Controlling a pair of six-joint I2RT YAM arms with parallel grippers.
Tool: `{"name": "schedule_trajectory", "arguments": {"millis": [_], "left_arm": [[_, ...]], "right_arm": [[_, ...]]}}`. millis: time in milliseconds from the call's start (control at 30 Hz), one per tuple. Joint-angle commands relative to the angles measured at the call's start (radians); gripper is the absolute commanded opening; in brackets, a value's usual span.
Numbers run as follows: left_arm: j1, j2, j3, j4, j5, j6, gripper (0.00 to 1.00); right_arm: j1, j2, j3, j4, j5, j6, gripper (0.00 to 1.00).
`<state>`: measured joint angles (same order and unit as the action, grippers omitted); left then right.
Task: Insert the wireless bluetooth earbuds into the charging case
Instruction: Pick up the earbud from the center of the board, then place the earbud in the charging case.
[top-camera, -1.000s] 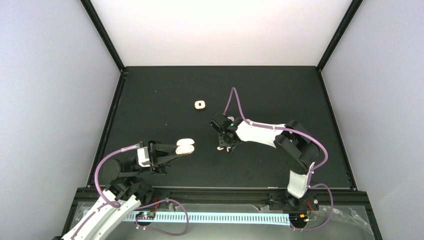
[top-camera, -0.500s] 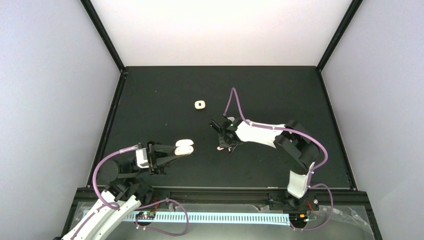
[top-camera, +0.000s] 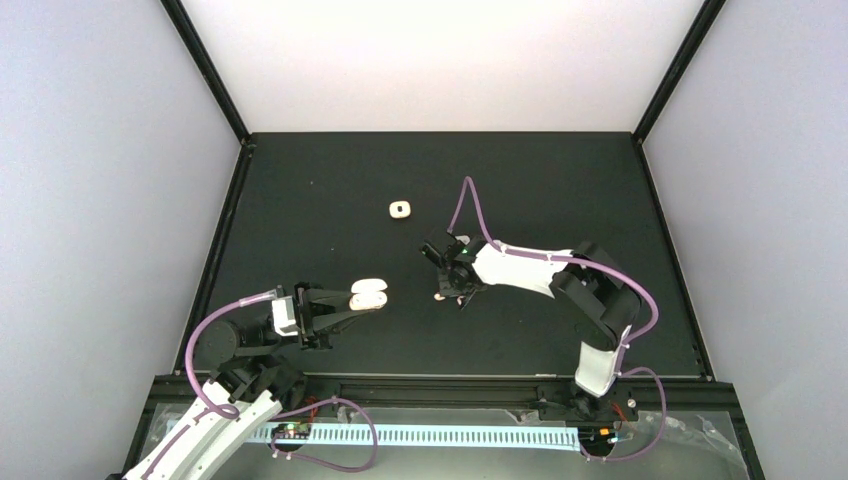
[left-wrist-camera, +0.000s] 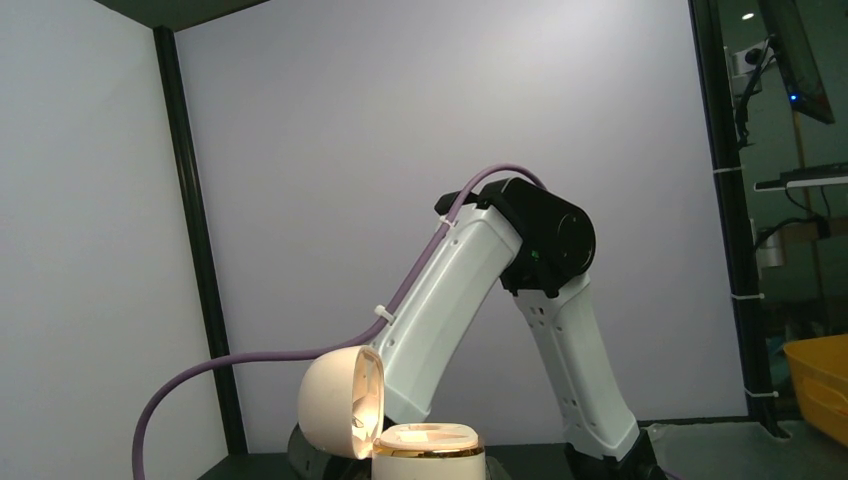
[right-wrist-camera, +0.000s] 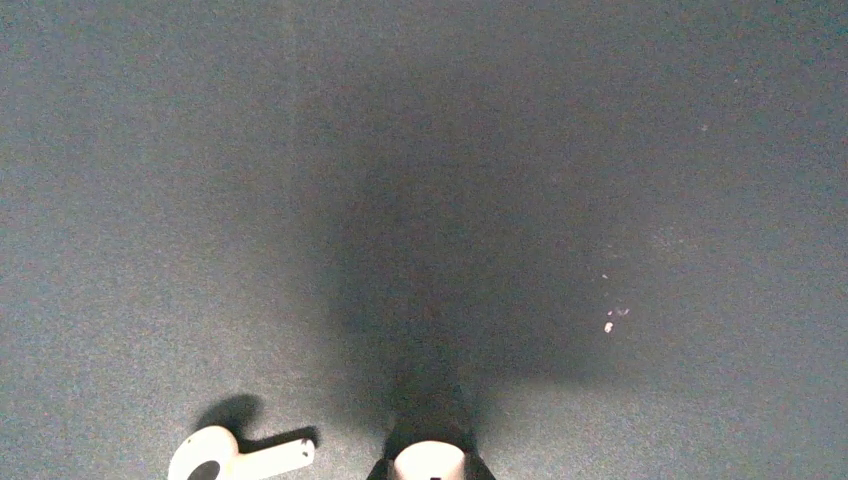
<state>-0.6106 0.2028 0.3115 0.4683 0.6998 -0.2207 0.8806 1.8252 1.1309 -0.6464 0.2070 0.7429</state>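
two grips: left jaws clamp glossy rounded open case (top-camera: 368, 293), right jaws pinch cream earbud (right-wrist-camera: 430, 465).

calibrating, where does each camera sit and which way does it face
top external: above, behind the robot, looking down on the table; left arm and right arm show
left wrist: low, facing the right arm; left end effector holds the open charging case
right wrist: straight down at the table; right end effector pinches an earbud, loose earbud beside
shared: top and right wrist, the loose earbud
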Motion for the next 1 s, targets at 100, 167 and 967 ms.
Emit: {"name": "schedule_trajectory", "arguments": {"millis": [100,167,967], "left_arm": [[-0.004,0.016,0.037,0.003,-0.004,0.003,0.02],[-0.005,0.019,0.037,0.003,-0.004,0.003,0.01],[-0.031,0.426,0.224,0.291,-0.029,-0.037,0.02]], "right_arm": [[0.009,-0.067,-0.032,-0.048,0.026,0.022,0.08],[0.010,-0.114,-0.032,-0.042,0.046,0.021,0.08],[0.010,-1.021,-0.135,0.617,-0.001,-0.404,0.07]]}}
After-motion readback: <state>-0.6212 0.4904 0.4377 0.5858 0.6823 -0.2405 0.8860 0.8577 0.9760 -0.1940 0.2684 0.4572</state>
